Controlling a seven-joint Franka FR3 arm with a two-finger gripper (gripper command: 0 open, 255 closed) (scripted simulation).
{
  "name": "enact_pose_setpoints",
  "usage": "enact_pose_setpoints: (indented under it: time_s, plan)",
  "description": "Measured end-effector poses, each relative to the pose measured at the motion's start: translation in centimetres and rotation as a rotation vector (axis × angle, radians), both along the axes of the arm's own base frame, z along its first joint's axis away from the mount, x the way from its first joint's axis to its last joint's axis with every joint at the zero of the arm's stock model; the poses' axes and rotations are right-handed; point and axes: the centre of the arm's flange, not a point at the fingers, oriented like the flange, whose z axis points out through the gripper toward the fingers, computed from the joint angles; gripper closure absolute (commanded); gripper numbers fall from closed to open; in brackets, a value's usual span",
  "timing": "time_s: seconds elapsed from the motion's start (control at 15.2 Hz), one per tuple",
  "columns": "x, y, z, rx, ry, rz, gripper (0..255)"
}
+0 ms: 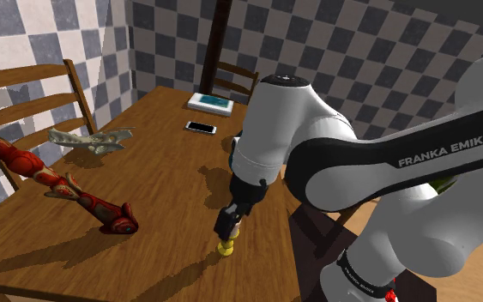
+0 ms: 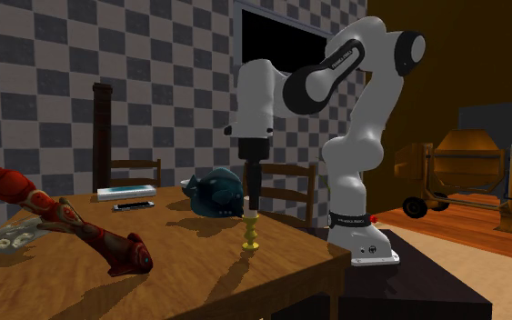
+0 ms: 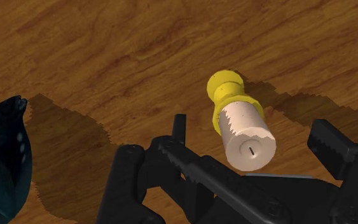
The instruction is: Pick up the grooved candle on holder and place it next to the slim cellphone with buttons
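On the wooden table [image 1: 162,180], at nine o'clock in the shoulder view, a red patterned snake-like figure [image 1: 59,182] lies stretched out. At about one o'clock from it rests a pale grey bony-looking piece [image 1: 89,139]. Further along, at two o'clock from that piece, the slim cellphone [image 1: 201,128] lies flat. Just beyond it, at twelve o'clock, sits a flat white box with a teal top [image 1: 211,102].

The candle [image 1: 226,247] stands upright on its yellow holder near the table's edge, at about five o'clock from the cellphone and well apart from it. The gripper [image 1: 228,225] hangs straight over it, pointing down. In the wrist view its fingers [image 3: 333,149] are spread with the white candle between them. A gap shows beside one finger, so the candle is not pinched.

In the second exterior view a dark blue rounded object [image 2: 215,193] sits on the table at ten o'clock from the candle. An orange cement mixer [image 2: 467,164] stands on the floor off at three o'clock.
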Motion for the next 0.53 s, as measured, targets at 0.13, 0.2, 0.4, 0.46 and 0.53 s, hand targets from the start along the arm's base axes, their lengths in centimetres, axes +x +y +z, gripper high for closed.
enact_pose_setpoints:
  time_s: [0.13,0.2,0.4,0.46,0.53]
  plan:
    - [-0.11,-0.02,-0.59,0.0,0.0,0.0,0]
    - [-0.13,-0.04,-0.65,0.0,0.0,0.0,0]
    - [-0.13,-0.04,-0.7,0.0,-0.001,0.0,0]
    - [-0.13,-0.04,-0.7,0.0,-0.001,0.0,0]
    - [-0.13,-0.04,-0.7,0.0,-0.001,0.0,255]
